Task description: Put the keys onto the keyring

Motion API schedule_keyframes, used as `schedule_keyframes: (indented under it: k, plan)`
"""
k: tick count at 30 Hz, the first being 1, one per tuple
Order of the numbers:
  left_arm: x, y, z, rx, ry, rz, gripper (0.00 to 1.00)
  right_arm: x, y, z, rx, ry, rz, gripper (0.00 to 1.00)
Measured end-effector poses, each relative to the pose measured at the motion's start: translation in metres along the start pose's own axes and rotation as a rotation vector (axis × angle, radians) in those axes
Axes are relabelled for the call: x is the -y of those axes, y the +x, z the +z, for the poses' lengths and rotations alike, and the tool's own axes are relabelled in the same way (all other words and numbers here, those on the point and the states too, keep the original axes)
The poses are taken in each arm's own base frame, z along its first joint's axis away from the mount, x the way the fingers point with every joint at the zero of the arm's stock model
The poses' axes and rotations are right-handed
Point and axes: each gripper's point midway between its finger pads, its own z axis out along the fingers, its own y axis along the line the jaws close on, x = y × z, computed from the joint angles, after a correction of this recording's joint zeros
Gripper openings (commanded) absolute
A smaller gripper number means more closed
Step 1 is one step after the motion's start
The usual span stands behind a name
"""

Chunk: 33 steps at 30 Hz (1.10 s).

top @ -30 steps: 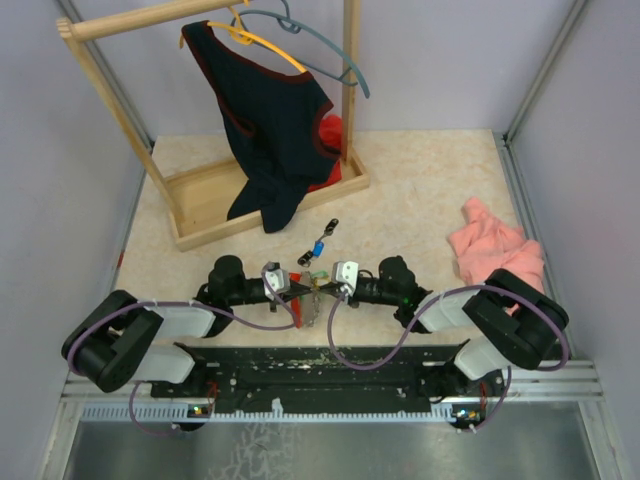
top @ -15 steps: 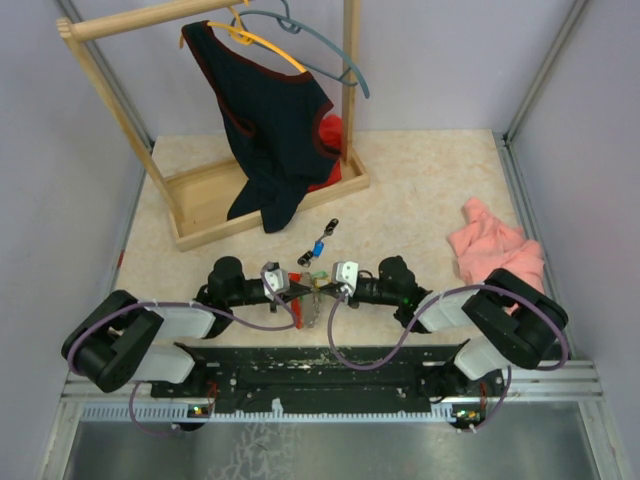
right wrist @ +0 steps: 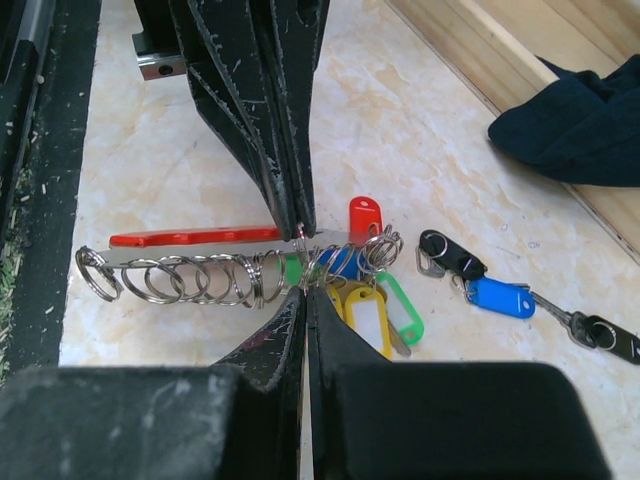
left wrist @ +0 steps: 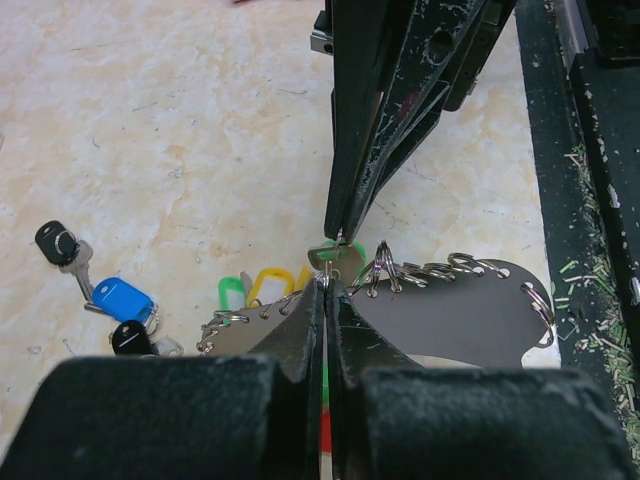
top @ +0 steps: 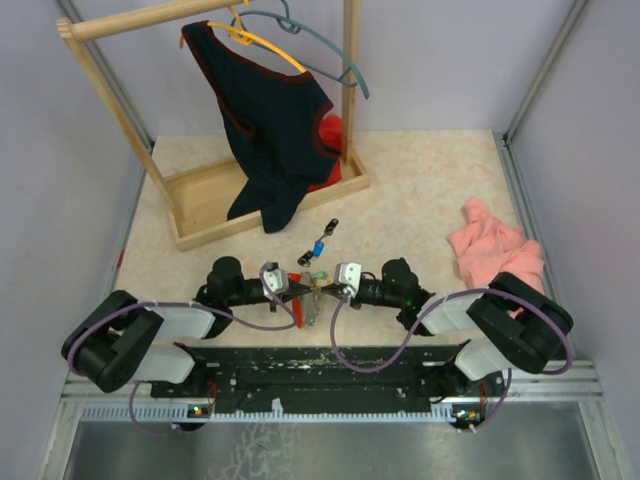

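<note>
The keyring [right wrist: 190, 238] is a flat red and grey piece [left wrist: 450, 320] with several split rings along its edge, held just above the table between both arms [top: 312, 292]. My left gripper [left wrist: 327, 284] is shut on one of its split rings; it shows in the right wrist view from above [right wrist: 300, 228]. My right gripper [right wrist: 303, 292] is shut tip to tip with it, on a small ring by a green key head [left wrist: 336, 256]. Red [right wrist: 365, 215], yellow [right wrist: 367, 317] and green [right wrist: 405, 310] keys hang in a cluster there. A loose blue key [right wrist: 498, 297] and black ones [right wrist: 450, 253] lie beyond.
A wooden clothes rack [top: 200, 215] with a dark garment [top: 275, 120] and hangers stands at the back left. A pink cloth [top: 495, 250] lies at the right. The loose blue key [top: 319, 246] lies just beyond the grippers. The black base rail [top: 330, 365] runs along the near edge.
Both grippers stay closed tip to tip. The right gripper and the keyring have shifted only slightly.
</note>
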Motion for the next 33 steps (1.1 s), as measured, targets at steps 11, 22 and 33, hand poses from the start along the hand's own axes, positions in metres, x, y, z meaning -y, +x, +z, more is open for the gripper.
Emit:
schedule_keyframes:
  k: [11,22,33]
  plan:
    - [0.0039,0.0023,0.0006,-0.001,0.021,-0.008,0.01,0.0017,-0.0071,0.0017,0.031,0.003,-0.006,0.0]
    - [0.0038,0.0023,0.0006,-0.001,0.02,-0.007,0.01,-0.0009,-0.0063,0.0017,0.029,-0.01,-0.002,0.0]
    - [0.0038,0.0022,0.0006,-0.001,0.021,-0.007,0.01,-0.0031,-0.0015,0.0024,0.018,-0.019,0.006,0.0]
